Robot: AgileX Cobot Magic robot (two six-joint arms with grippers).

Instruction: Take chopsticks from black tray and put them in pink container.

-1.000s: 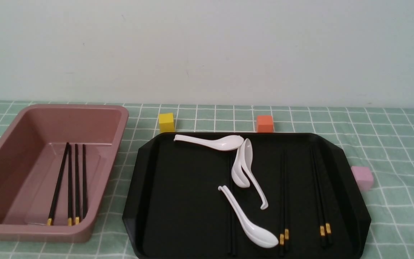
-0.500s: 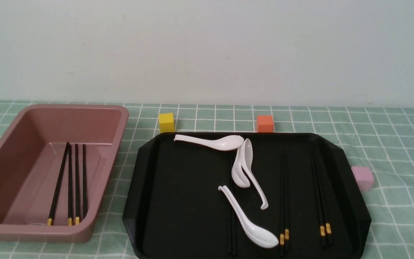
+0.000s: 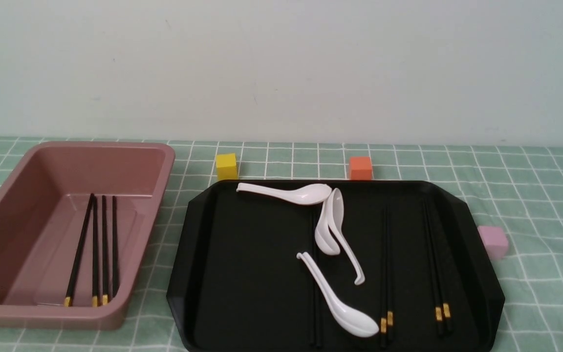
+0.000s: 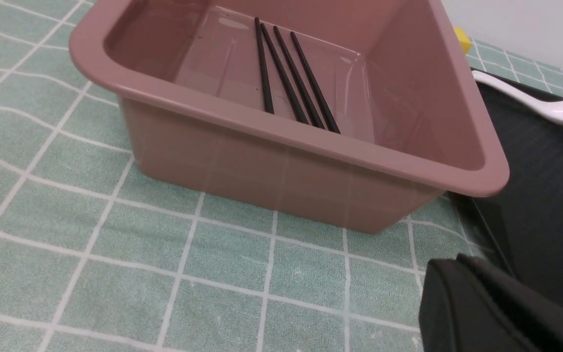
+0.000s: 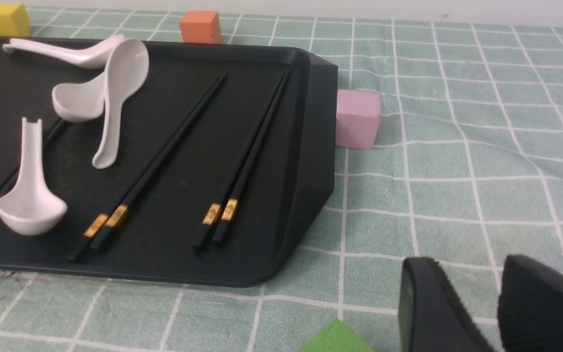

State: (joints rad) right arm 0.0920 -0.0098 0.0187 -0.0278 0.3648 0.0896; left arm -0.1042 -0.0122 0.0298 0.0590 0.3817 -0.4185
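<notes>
The black tray (image 3: pixel 188 230) lies right of centre. Two pairs of chopsticks (image 3: pixel 385 264) (image 3: pixel 436 264) rest on its right half, gold bands toward me, and a third pair (image 3: pixel 314 303) runs partly under a spoon. The right wrist view shows the same pairs (image 5: pixel 164 151) (image 5: pixel 252 146). Several chopsticks (image 3: pixel 95 249) lie in the pink container (image 3: pixel 154 195) at left. My left gripper (image 4: pixel 450 261) is shut and holds nothing, low beside the container's near corner (image 4: pixel 487 171). My right gripper (image 5: pixel 467 264) is open and holds nothing, off the tray's near right corner (image 5: pixel 318 146). Neither gripper shows in the front view.
Four white soup spoons (image 3: pixel 291 192) (image 3: pixel 333 230) (image 3: pixel 340 303) lie on the tray. A yellow cube (image 3: pixel 226 166) and an orange cube (image 3: pixel 360 167) stand behind it, and a small pink cube (image 3: pixel 492 241) touches its right side. A green block (image 5: pixel 335 340) sits near my right gripper.
</notes>
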